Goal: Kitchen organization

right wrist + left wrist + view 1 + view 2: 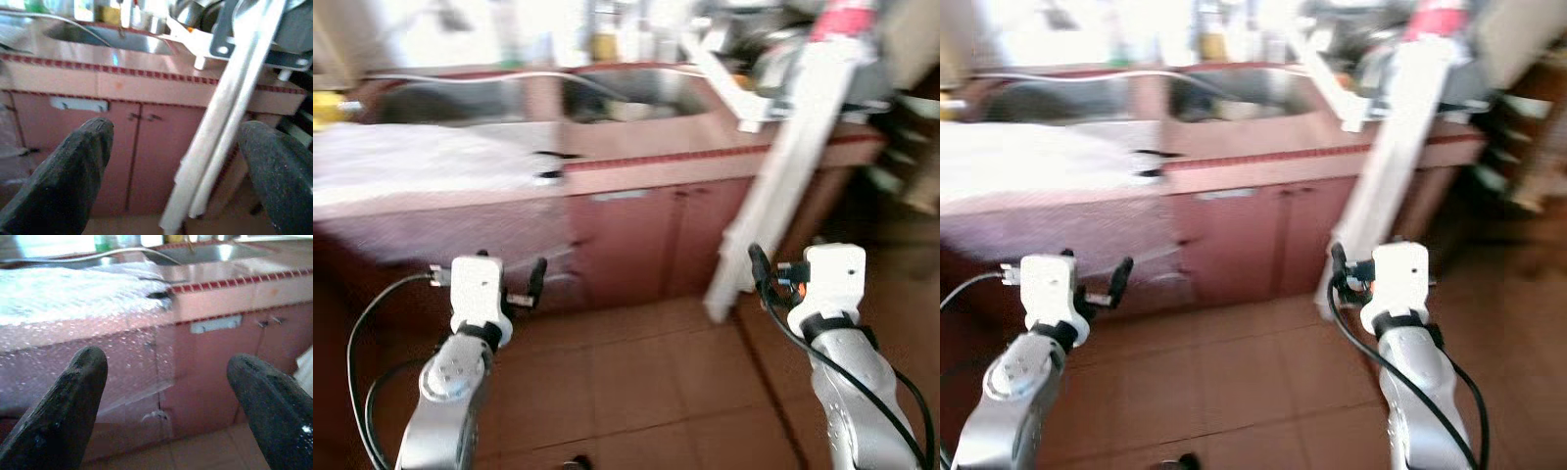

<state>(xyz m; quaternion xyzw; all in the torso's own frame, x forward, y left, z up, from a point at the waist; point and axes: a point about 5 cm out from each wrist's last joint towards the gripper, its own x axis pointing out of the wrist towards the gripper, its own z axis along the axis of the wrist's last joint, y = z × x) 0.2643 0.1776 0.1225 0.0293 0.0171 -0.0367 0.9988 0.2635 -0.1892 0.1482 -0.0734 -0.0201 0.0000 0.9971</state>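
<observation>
Both arms are raised over the tiled floor (646, 392), short of the counter. The left gripper (166, 396) has its fingers spread wide and empty; the right gripper (181, 161) is likewise parted and holds nothing. Ahead stand the pink cabinet doors (132, 147). A long white board (783, 176) leans against the counter (656, 147). The sink (112, 39) sits farther back, its surroundings blurred.

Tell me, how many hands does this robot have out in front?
2. The left hand is raised before the bubble-wrapped part of the counter, fingers apart. The right hand is raised near the leaning white board, fingers apart too.
</observation>
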